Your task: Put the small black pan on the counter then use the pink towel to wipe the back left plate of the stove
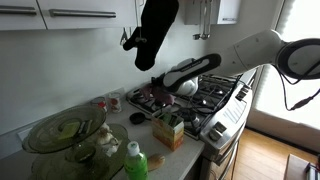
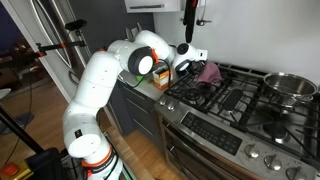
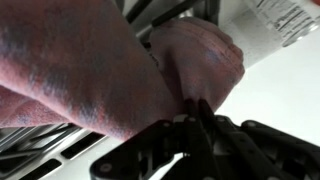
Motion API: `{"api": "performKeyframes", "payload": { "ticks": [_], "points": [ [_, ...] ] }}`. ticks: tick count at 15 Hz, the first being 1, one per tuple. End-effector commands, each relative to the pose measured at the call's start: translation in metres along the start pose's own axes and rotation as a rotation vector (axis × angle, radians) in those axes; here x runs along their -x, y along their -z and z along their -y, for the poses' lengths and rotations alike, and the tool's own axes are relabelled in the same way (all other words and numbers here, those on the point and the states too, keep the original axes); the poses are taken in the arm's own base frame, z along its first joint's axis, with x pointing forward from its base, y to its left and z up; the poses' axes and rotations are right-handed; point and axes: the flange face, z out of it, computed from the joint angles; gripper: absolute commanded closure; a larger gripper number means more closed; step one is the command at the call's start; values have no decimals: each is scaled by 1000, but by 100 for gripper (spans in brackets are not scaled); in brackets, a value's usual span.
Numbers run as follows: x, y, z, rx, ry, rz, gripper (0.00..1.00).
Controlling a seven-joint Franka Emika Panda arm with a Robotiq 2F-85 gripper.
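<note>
The pink towel [image 3: 120, 60] fills the wrist view, bunched up, and my gripper [image 3: 196, 108] is shut on a fold of it. In both exterior views the towel [image 1: 153, 97] [image 2: 208, 73] rests on the back left grate of the stove [image 1: 215, 95] [image 2: 240, 100], next to the counter. The gripper [image 1: 168, 87] [image 2: 190, 68] sits low over it, at the towel's counter side. I cannot make out the small black pan with certainty; a dark item [image 1: 112, 102] lies on the counter beside the stove.
Glass bowls [image 1: 65, 133], a green bottle [image 1: 136, 160] and a box [image 1: 168, 130] stand on the counter. A black oven mitt [image 1: 156, 30] hangs above the stove. A steel pot [image 2: 290, 86] sits on a far burner.
</note>
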Motion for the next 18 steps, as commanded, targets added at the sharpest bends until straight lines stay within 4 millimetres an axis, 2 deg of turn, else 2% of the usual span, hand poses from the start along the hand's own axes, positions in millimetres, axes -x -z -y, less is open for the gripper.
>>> {"api": "performKeyframes", "payload": {
  "ticks": [1,4,6,7,10,12,13,18],
  "points": [
    [-14,6,20,-100,-145,80,98],
    [-21,9,24,-166,-237,155,98],
    [-19,9,5,-113,-195,158,98],
    [-18,8,-13,-52,-146,137,98],
    [-18,2,-53,65,-38,82,98],
    [-23,-1,-71,119,48,17,98],
    [-32,1,-70,127,77,-43,98],
    [-46,11,-74,190,196,-318,98]
  ]
}}
